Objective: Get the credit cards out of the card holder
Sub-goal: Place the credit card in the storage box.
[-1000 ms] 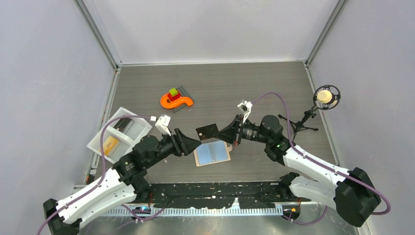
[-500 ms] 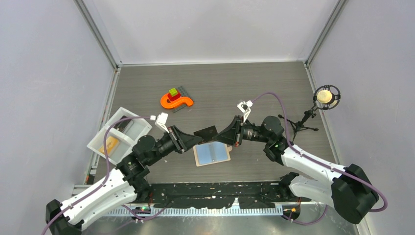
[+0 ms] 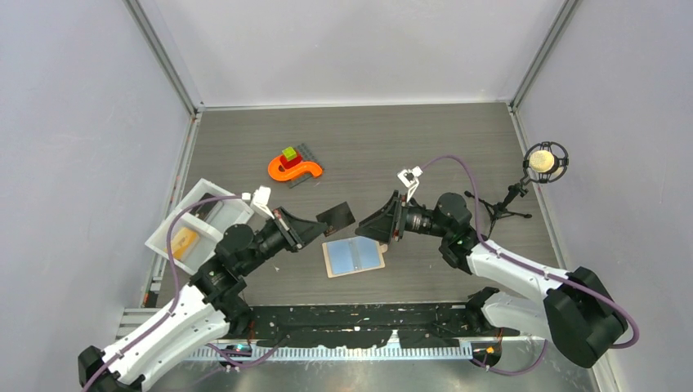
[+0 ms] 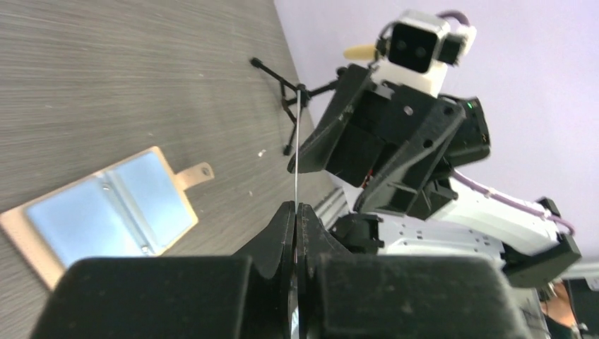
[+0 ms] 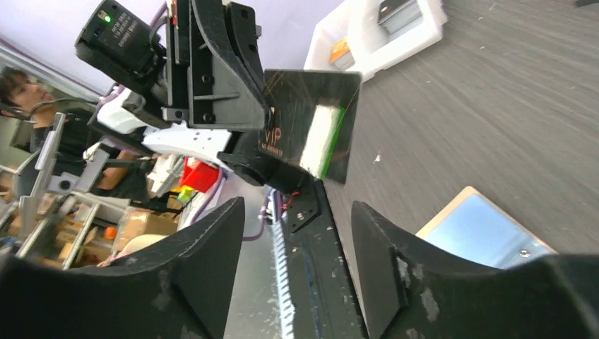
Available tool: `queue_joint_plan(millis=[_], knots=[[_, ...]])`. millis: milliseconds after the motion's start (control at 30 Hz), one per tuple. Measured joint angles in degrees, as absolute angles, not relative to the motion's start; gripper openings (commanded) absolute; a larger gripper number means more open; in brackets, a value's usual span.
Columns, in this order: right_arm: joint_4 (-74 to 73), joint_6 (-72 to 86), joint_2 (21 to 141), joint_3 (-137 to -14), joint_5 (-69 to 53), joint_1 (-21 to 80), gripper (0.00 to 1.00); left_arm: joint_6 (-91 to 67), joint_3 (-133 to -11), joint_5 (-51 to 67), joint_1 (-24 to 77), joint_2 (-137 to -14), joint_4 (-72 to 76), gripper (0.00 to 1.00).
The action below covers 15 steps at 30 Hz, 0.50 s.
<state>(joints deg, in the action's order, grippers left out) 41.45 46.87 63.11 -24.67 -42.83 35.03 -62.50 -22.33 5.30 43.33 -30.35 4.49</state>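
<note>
The black credit card (image 3: 336, 216) hangs in the air above the table, pinched at its left end by my left gripper (image 3: 315, 225), which is shut on it. In the left wrist view the card (image 4: 295, 152) shows edge-on as a thin line rising from the closed tips (image 4: 296, 208). My right gripper (image 3: 377, 224) is open just right of the card and clear of it; its wrist view has the card (image 5: 311, 134) ahead of the spread fingers (image 5: 297, 205). The card holder (image 3: 353, 256) lies open below, pale blue faces up. An orange-yellow card (image 3: 185, 240) lies in the tray.
A white two-compartment tray (image 3: 237, 214) sits at the left, a dark item (image 3: 208, 208) in its far compartment. An orange S-shaped toy (image 3: 294, 169) with small blocks lies further back. A microphone on a small tripod (image 3: 543, 162) stands at the right.
The left gripper shut on the black card and carried it slightly left. The right gripper let the card go and opened, staying beside it.
</note>
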Motion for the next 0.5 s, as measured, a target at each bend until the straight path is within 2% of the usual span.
queue_joint_plan(millis=[167,200,500], knots=[[38.50,45.08,60.64,-23.99,-39.90,34.76,0.96,-60.75,-24.69,7.22,35.99,-30.98,-0.67,0.00],[37.69,44.66,59.88,-23.97,-39.46,34.76,0.98,-59.72,-25.91,8.43,34.00,-31.48,-2.66,0.00],[30.06,39.83,53.84,-23.59,-34.41,34.74,0.95,-51.64,-34.79,13.82,8.49,-34.35,-15.75,0.00]])
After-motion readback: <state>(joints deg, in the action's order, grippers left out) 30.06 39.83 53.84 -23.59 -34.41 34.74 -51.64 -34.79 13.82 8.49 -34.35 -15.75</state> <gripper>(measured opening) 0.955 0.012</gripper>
